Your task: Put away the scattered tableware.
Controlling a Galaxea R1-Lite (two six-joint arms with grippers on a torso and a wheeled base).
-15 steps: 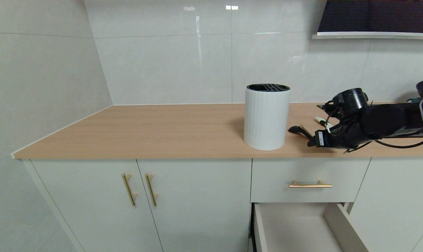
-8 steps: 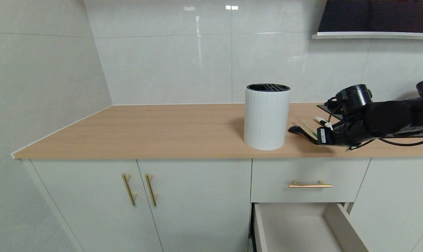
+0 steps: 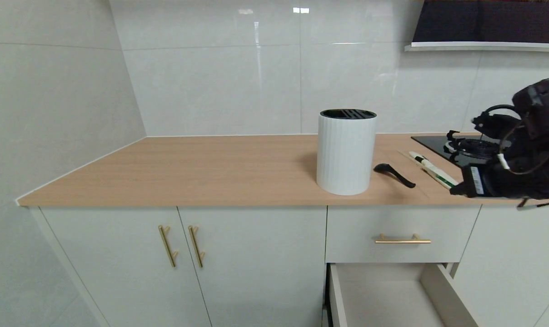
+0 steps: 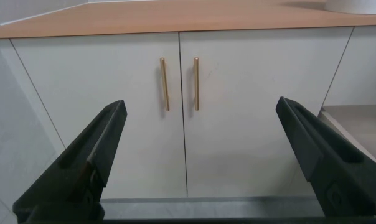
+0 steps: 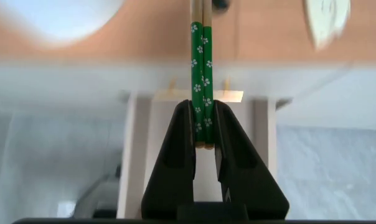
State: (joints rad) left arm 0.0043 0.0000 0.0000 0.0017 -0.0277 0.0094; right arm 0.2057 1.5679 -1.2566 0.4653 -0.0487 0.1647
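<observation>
The right gripper is pinching the green chopsticks by the near right edge of the counter, maybe just off the wood. The left gripper is hanging open by the cupboard doors.

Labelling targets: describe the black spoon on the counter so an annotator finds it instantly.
On the wooden countertop, look just right of the tall white utensil holder. The black spoon lies flat there; it is all black, unlike the pale green-ended chopsticks beside it.

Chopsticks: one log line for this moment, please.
right gripper: shut on chopsticks | left gripper: open | black spoon: on counter | lower drawer: open
</observation>
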